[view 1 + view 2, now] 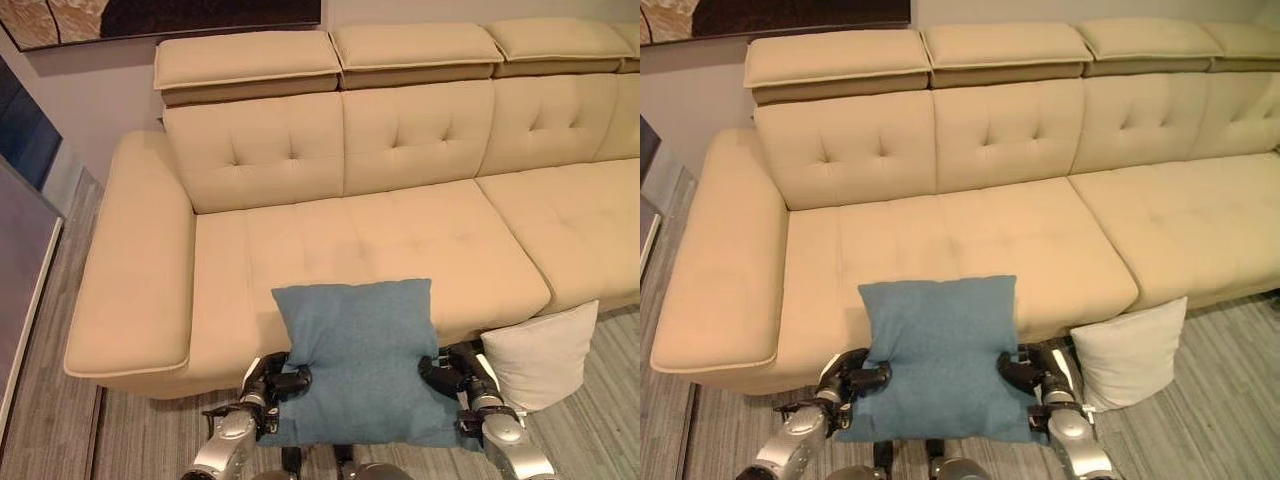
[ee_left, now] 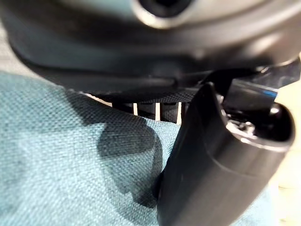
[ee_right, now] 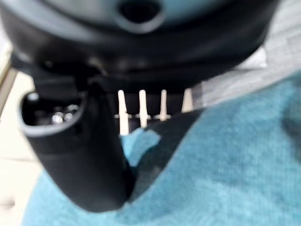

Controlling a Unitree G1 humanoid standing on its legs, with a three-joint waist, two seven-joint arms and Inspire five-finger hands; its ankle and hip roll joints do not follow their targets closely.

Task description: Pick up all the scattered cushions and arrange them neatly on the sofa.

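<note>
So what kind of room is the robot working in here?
Most likely a home living room: a long beige tufted sofa with headrests, a framed picture on the wall behind it, and a white cushion leaning against the sofa on a grey wood-look floor.

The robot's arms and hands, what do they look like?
Two silver-grey metal forearms end in a dark left hand and a dark right hand, each with black jointed fingers and a thick black thumb. Thin black cables run along the wrists.

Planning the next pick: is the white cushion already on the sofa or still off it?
Off it. The white cushion stands on the floor, leaning against the sofa's front, beside the blue cushion that both hands hold.
</note>
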